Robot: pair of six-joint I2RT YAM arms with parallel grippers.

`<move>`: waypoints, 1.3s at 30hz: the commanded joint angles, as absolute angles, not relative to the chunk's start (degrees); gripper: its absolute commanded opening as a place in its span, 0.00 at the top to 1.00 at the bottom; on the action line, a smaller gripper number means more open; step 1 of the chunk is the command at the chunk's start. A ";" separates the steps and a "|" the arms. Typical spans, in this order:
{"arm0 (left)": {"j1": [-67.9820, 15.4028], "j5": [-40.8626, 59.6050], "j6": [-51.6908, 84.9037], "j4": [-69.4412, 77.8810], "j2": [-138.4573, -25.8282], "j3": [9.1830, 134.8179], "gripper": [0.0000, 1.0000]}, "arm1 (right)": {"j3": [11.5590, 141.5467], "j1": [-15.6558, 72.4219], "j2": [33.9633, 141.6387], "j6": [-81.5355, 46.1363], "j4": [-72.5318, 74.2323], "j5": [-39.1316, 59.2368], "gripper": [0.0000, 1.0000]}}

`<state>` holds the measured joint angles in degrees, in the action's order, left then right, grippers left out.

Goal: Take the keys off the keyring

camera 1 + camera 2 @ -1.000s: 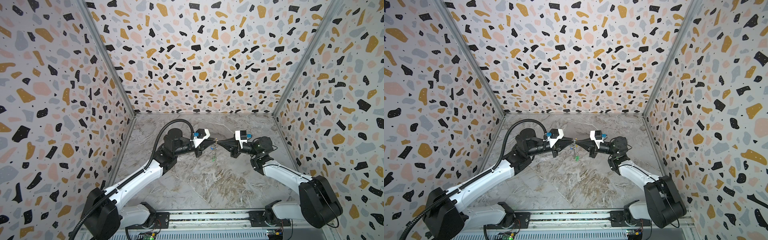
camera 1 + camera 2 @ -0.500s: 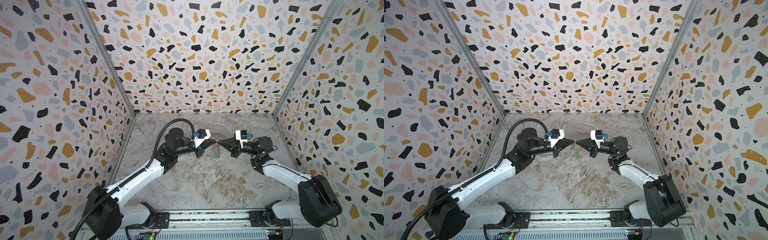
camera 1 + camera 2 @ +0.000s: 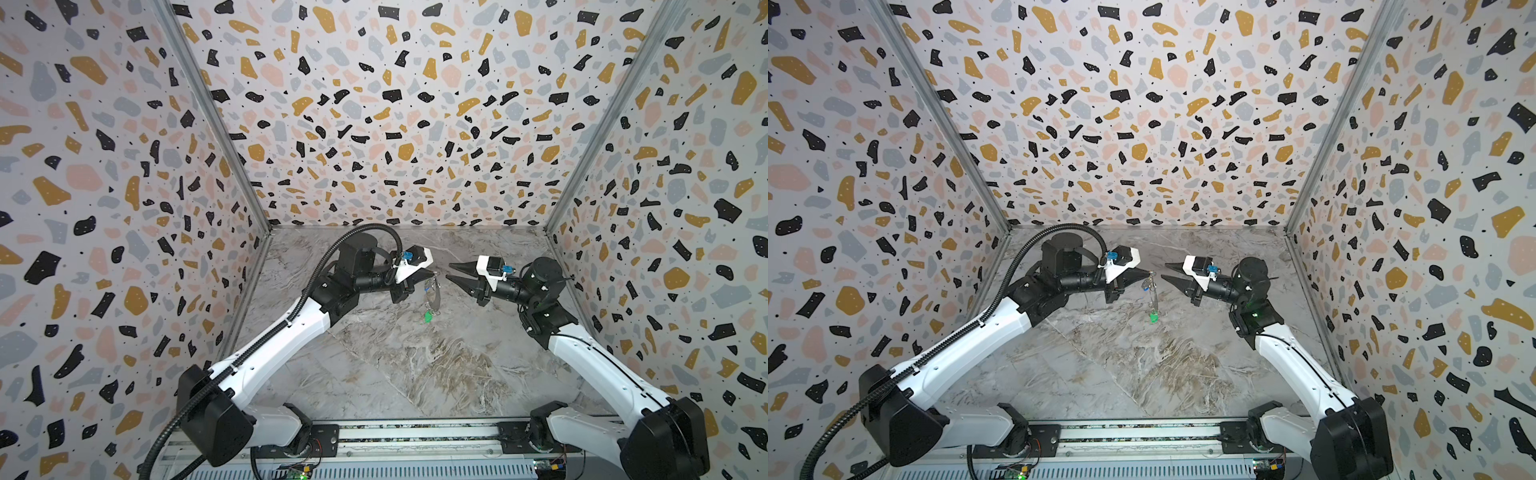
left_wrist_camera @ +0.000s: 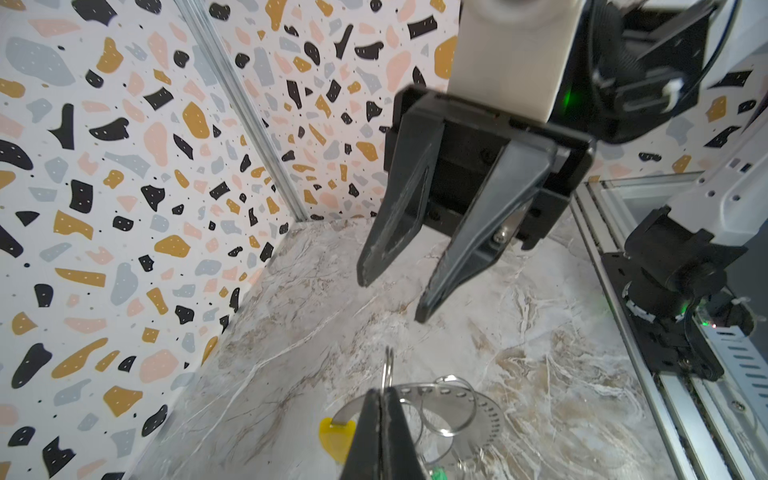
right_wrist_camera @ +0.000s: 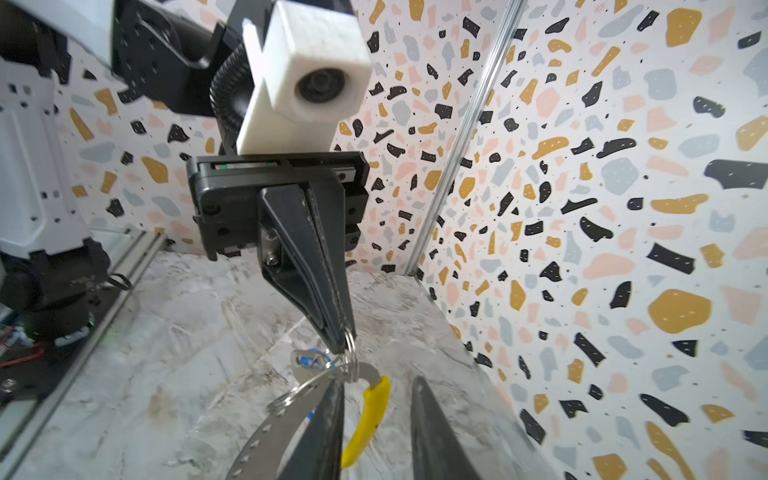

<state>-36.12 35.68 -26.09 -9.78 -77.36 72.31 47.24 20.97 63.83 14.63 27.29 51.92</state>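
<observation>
Backed off since a moment ago, the right gripper no longer meets the left gripper at the keyring. In both top views a clear gap separates the 2 sets of fingertips. The right fingers stand apart with nothing between them.

The left fingers are pressed together, clamped on a small split ring that pokes out just past their tips. The keyring, a thin perforated metal band, hangs from that ring directly below the left fingertips. I cannot tell whether the band itself is also pinched.

Its yellow sleeve lies in line with the gap between the open right fingers in the right wrist view, though the top views show the right fingertips well short of it.

The blue-tagged key sits just under the left fingertips. The green-tagged key dangles lowest of the bunch, furthest from both sets of fingers, over the marbled worktop. Whether it touches the worktop is unclear.
</observation>
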 commanded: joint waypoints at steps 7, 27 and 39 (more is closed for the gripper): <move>-37.49 30.28 -37.94 -29.26 -81.48 82.90 1.00 | 54.65 24.17 65.26 26.80 5.51 49.67 0.77; -38.84 28.82 -39.36 -31.29 -82.83 84.03 1.00 | 53.41 25.89 69.32 21.85 9.01 53.57 0.82; -38.94 29.44 -39.60 -30.89 -82.64 83.61 1.00 | 53.18 26.19 70.70 20.46 10.65 54.32 0.91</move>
